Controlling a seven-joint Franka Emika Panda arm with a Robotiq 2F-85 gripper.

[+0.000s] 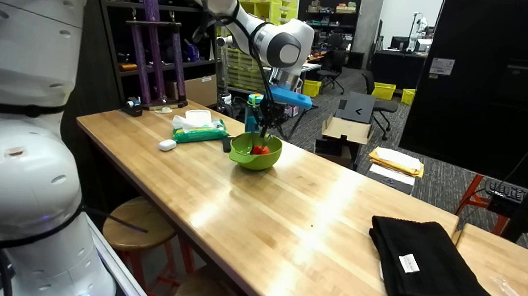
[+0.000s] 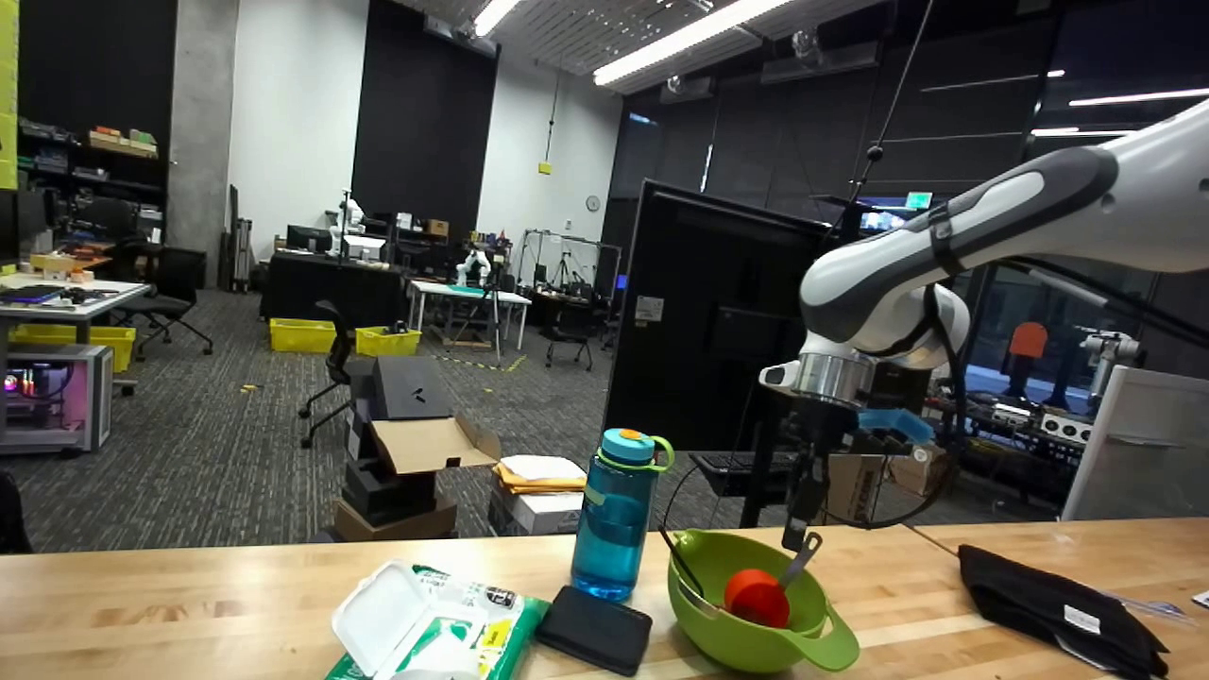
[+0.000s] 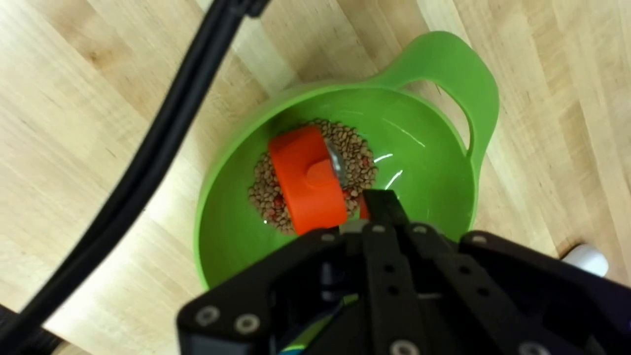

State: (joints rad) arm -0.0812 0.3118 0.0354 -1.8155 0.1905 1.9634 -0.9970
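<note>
In the wrist view, the pincer (image 3: 382, 204), clenched with nothing visible between its fingertips, stands right of centre over the green bowl (image 3: 434, 153), and the red measuring cup (image 3: 308, 180) lies to its left, slightly higher in the frame, on brown lentils (image 3: 356, 153), its visible wall's long axis slanting from upper left to lower right. In an exterior view, a grey handle (image 2: 801, 560) slants up and right beside the fingertips, above the bench (image 2: 236, 604); whether they touch cannot be told.

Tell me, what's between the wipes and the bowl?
A flat black item, perhaps a wallet, lies between the wipes and the bowl, as both exterior views show. In an exterior view, the bottle stands just beyond it.
</note>
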